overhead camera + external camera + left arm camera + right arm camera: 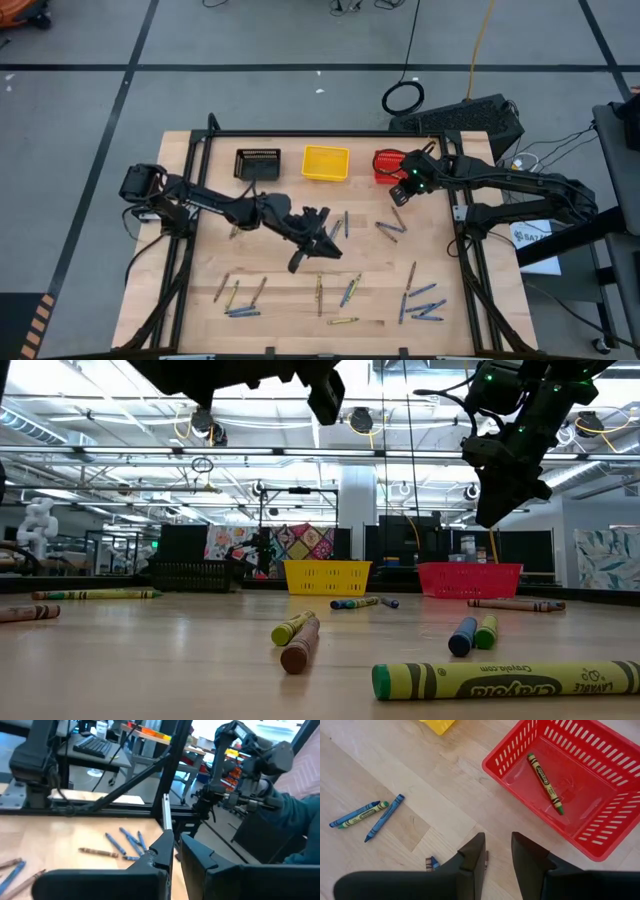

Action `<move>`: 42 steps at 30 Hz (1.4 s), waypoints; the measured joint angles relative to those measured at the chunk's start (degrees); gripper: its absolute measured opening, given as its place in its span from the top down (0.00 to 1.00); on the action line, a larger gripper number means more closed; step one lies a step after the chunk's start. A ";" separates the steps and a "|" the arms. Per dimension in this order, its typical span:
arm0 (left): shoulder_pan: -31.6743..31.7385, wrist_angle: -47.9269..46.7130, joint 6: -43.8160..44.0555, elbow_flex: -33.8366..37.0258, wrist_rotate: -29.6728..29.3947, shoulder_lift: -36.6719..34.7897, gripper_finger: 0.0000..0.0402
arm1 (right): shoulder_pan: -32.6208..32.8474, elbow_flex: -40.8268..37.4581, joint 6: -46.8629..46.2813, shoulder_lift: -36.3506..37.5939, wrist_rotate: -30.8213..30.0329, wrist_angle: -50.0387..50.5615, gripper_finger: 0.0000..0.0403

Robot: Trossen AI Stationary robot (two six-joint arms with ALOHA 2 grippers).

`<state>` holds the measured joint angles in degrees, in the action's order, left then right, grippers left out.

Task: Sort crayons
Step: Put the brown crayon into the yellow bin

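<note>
Thin wax crayons [343, 292], blue, olive and brown, lie scattered across the wooden table's [180, 310] 6 o'clock half. Left gripper [318, 240] hovers mid-table, fingers nearly closed, empty. Right gripper [498, 854], parted and empty, hangs beside the red mesh basket [600, 845] at 1 o'clock, holding one green crayon [545, 781].

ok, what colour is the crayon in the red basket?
Olive-green crayon in the basket; right wrist view shows it best.

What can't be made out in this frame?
- Black basket's contents: high view too small; low view sees only its side.
- Yellow basket's contents: likewise, and cut off in the right wrist view.
- Crayon by the right gripper: mostly hidden behind its fingers.
</note>
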<state>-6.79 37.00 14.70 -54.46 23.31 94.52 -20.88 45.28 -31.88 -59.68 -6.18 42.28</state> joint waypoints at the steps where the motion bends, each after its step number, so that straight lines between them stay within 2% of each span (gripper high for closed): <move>1: -0.19 0.05 0.00 -0.55 0.04 0.00 0.89 | 0.00 0.00 -0.01 0.00 -0.01 0.00 0.80; 9: -0.86 -0.38 -0.44 -2.03 0.28 0.00 0.71 | 0.00 0.00 -0.48 0.00 0.01 0.04 0.80; 13: -0.85 -4.97 -0.15 -2.03 -0.84 0.00 0.67 | 0.00 0.00 -0.46 0.00 0.19 0.80 0.80; 16: -0.90 -12.23 -0.15 -2.05 -8.40 0.00 0.67 | 0.00 0.00 -0.42 0.00 0.23 2.18 0.80; 19: -0.44 -20.48 -0.15 -2.05 -20.45 0.00 0.67 | 0.00 0.00 -0.39 0.00 0.21 3.71 0.80; 21: 0.31 -24.95 -0.15 -2.05 -24.57 0.00 0.67 | 0.00 0.00 -0.37 0.00 0.22 4.58 0.80; 25: 1.10 -30.02 0.13 -2.05 -25.69 0.00 0.67 | 0.00 0.00 -0.30 0.00 0.23 5.60 0.80; 31: 1.72 -37.79 4.36 -2.05 -35.99 0.00 0.67 | 0.00 0.00 -0.23 0.00 0.20 6.03 0.80; 36: 1.40 -38.50 4.50 -2.09 -36.91 2.50 0.67 | 0.00 0.00 0.00 0.00 -0.06 6.01 0.80; 42: 1.75 -34.16 4.54 -2.07 -37.07 7.04 0.67 | 0.00 0.02 0.00 0.00 -0.10 5.99 0.80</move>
<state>-5.04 2.84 19.24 -56.53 -13.76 101.56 -20.88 45.30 -31.88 -59.68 -6.28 48.27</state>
